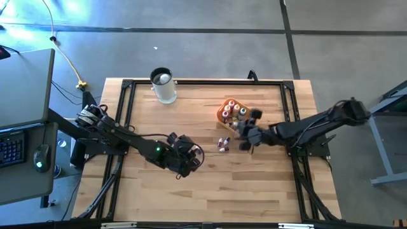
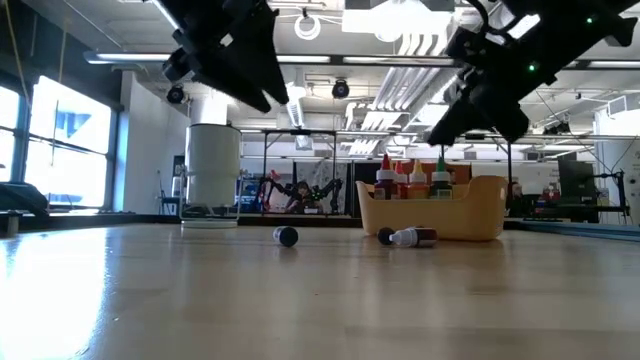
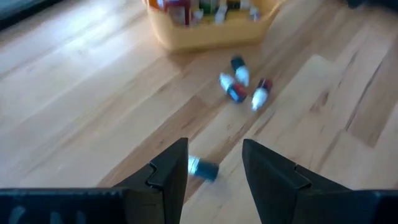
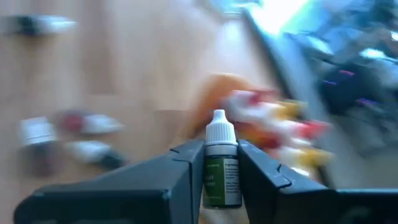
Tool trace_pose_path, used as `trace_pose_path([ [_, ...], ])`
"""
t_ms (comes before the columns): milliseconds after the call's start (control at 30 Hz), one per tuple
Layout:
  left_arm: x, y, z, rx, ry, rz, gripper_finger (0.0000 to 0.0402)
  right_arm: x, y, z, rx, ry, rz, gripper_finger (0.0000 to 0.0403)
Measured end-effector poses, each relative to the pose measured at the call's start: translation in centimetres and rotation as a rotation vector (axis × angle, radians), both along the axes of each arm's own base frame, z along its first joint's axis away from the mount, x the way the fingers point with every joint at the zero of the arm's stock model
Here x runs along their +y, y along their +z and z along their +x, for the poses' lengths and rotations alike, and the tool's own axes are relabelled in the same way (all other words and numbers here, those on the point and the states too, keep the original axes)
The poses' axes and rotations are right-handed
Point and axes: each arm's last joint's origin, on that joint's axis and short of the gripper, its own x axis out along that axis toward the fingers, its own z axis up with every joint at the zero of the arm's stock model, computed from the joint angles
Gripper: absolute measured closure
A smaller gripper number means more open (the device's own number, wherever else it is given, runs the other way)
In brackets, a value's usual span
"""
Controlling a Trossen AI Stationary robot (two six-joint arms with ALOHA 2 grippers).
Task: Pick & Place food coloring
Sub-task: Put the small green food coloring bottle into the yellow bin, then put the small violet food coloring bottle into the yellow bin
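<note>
1. Food coloring is the job, and one bottle (image 4: 220,165) with a dark body and white cap sits clamped upright between my right gripper's (image 4: 219,163) two fingers.
2. My right gripper (image 1: 245,141) hangs above the table just toward 6 o'clock of the orange-yellow tray (image 1: 220,114), so I judge this the carry step, bottle lifted and heading for the tray.
3. My next move calls for swinging toward 12 o'clock over a free gap among the standing bottles (image 2: 412,180), lowering cap-up, then letting go.
4. My left gripper (image 3: 214,177) hovers with its fingers spread apart and holding nothing, above a lone bottle (image 3: 202,168) lying on the wood.
5. Farther on, a loose cluster of bottles (image 1: 223,144) lies on the table between my two grippers, at about 7 o'clock from the tray.
6. Farthest, at the table's 12 o'clock edge, stands the tall white canister (image 1: 163,86).
</note>
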Motion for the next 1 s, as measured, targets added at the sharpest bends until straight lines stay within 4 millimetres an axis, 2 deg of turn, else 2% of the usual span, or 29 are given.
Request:
trace_pose_path([
  [133, 0.2, 0.9, 0.5, -0.036, 0.018, -0.003, 0.0250, -2.0, 0.6, -1.3, -0.040, -0.126, 0.016, 0.0319],
  [267, 0.5, 1.1, 0.7, -0.040, 0.026, -0.007, 0.0250, -3.6, -0.7, -2.3, -0.048, -0.144, 0.113, 0.0323],
  [433, 0.4, 1.1, 0.6, -0.036, 0.024, -0.007, 0.0250, -4.6, -2.6, -2.9, -0.122, -0.103, 0.203, 0.0318],
  [533, 0.4, 1.1, 0.6, -0.038, 0.023, -0.009, 0.0250, -4.9, -3.1, -3.0, -0.177, -0.078, 0.224, 0.0308],
  [867, 0.4, 1.1, 0.6, -0.037, 0.024, -0.008, 0.0250, -5.2, -3.0, -3.0, -0.174, -0.053, 0.203, 0.0253],
  [1000, 0.4, 1.1, 0.6, -0.037, 0.025, -0.007, 0.0250, -3.7, -2.4, -2.2, -0.221, 0.226, 0.304, 0.0233],
])
